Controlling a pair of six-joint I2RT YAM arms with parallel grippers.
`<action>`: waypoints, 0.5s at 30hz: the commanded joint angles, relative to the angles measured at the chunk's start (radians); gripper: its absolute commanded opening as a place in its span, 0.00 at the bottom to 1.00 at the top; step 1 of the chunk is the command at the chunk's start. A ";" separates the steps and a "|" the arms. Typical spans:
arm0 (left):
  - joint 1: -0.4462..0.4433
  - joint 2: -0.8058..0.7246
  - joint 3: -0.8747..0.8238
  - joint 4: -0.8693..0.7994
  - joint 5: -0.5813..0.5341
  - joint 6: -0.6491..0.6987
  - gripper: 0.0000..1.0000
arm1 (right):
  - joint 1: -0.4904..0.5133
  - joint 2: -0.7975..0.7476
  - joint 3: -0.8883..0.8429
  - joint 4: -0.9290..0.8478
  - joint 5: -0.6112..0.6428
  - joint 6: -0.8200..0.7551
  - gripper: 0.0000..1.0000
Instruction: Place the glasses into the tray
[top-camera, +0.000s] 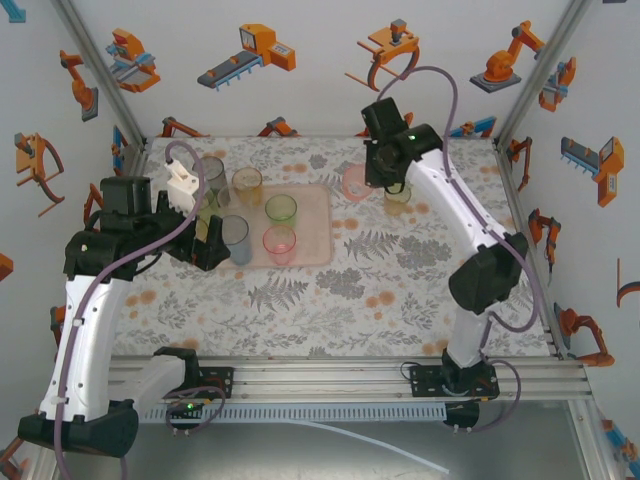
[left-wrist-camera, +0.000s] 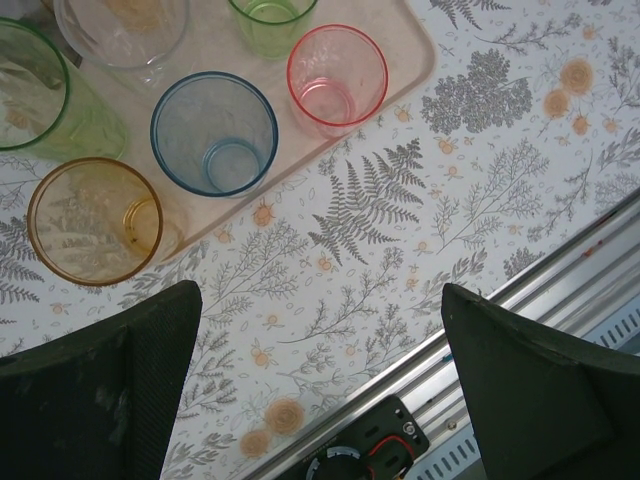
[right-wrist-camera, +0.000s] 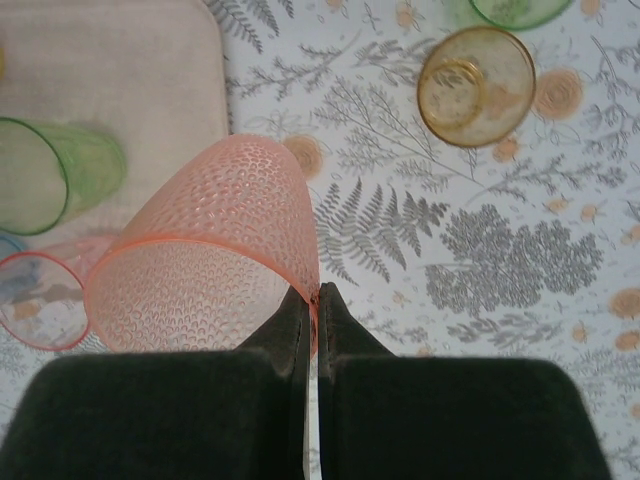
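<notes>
The pale pink tray (top-camera: 312, 232) lies left of centre with several glasses on it: amber (top-camera: 247, 184), green (top-camera: 281, 209), red-pink (top-camera: 280, 243) and blue (top-camera: 237, 238). My right gripper (right-wrist-camera: 317, 295) is shut on the wall of a dimpled pink glass (right-wrist-camera: 205, 255), one finger inside the rim and one outside. That pink glass (top-camera: 354, 182) hangs over the table just right of the tray. My left gripper (left-wrist-camera: 320, 380) stands open and empty over the cloth near the tray's front-left corner. Ahead of it are a blue glass (left-wrist-camera: 214, 133) and a red glass (left-wrist-camera: 337, 79) on the tray (left-wrist-camera: 405, 55). An amber glass (left-wrist-camera: 95, 220) stands at the tray's near edge.
An amber glass (right-wrist-camera: 476, 85) and a green glass (right-wrist-camera: 520, 8) stand on the floral cloth right of the tray. The metal rail (left-wrist-camera: 560, 290) runs along the table's near edge. Patterned walls close in the back and both sides.
</notes>
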 joint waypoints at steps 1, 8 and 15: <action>-0.003 0.002 0.005 0.021 0.028 -0.012 0.97 | 0.030 0.068 0.111 0.032 0.034 -0.038 0.00; -0.004 -0.004 0.000 0.022 0.026 -0.009 0.97 | 0.063 0.236 0.273 0.063 0.004 -0.035 0.00; -0.004 0.000 -0.003 0.028 0.039 -0.015 0.97 | 0.073 0.346 0.356 0.115 -0.043 -0.013 0.00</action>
